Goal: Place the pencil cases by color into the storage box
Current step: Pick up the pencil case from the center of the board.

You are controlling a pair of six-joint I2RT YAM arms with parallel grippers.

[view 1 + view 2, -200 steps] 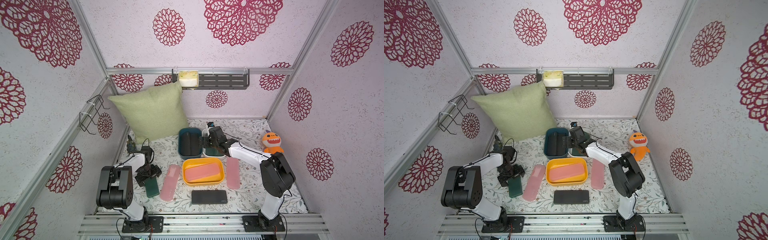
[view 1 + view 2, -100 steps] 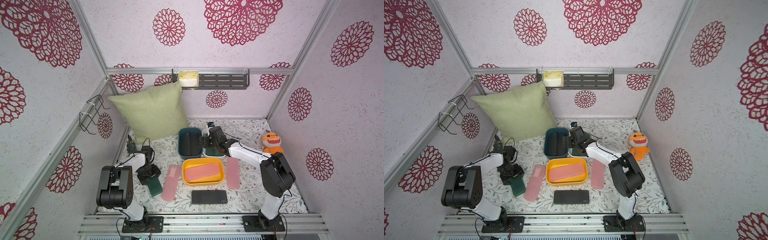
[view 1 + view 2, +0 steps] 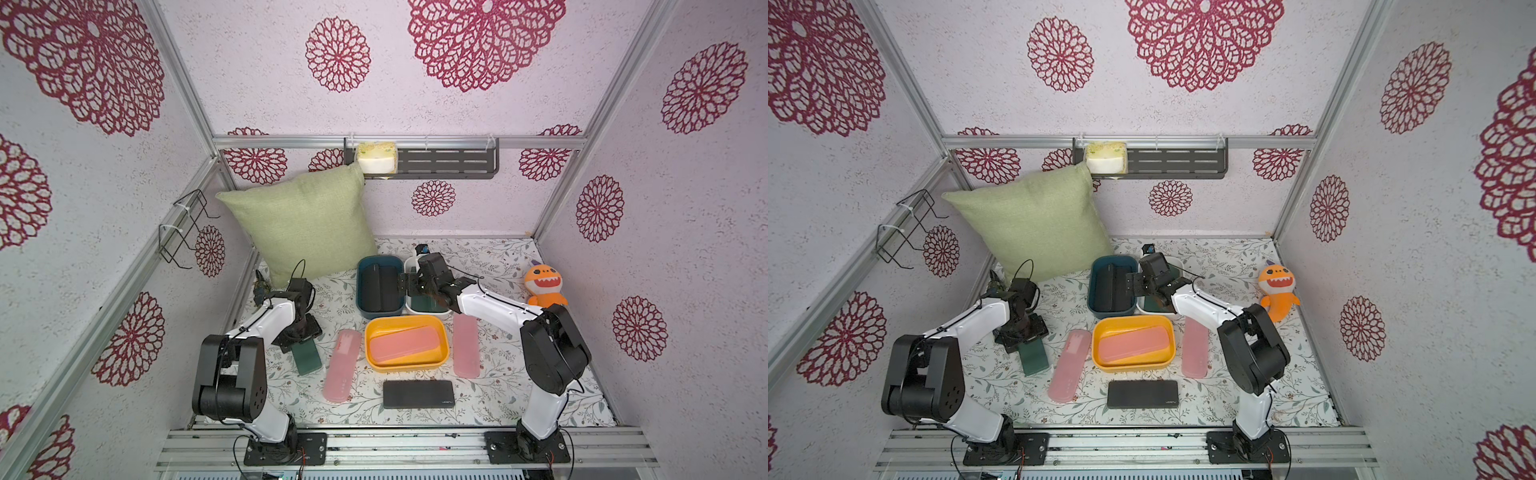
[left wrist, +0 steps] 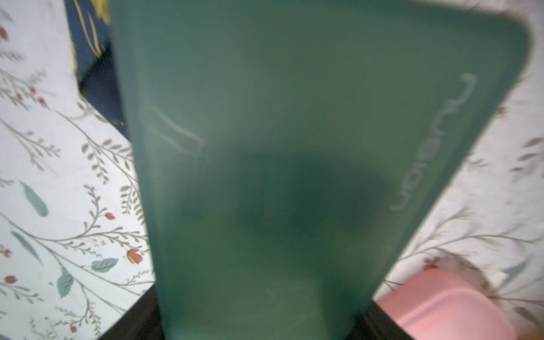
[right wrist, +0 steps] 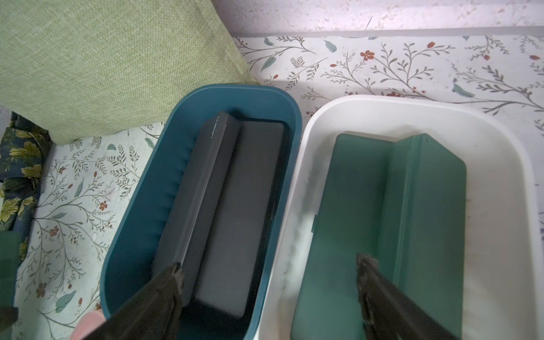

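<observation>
My left gripper is shut on one end of a dark green pencil case, low over the table's left side. My right gripper hangs open, straddling the wall between the blue bin and the white bin. Two black cases lie in the blue bin and two green cases in the white one. The yellow bin holds a pink case. Two pink cases and a black case lie on the table.
A green pillow leans in the back left corner, close behind the blue bin. An orange plush toy sits by the right wall. A dark shelf hangs on the back wall and a wire rack on the left wall.
My left gripper has shut on the dark green case, and the case has shifted a little away from the table's front edge. The right arm has not moved.
</observation>
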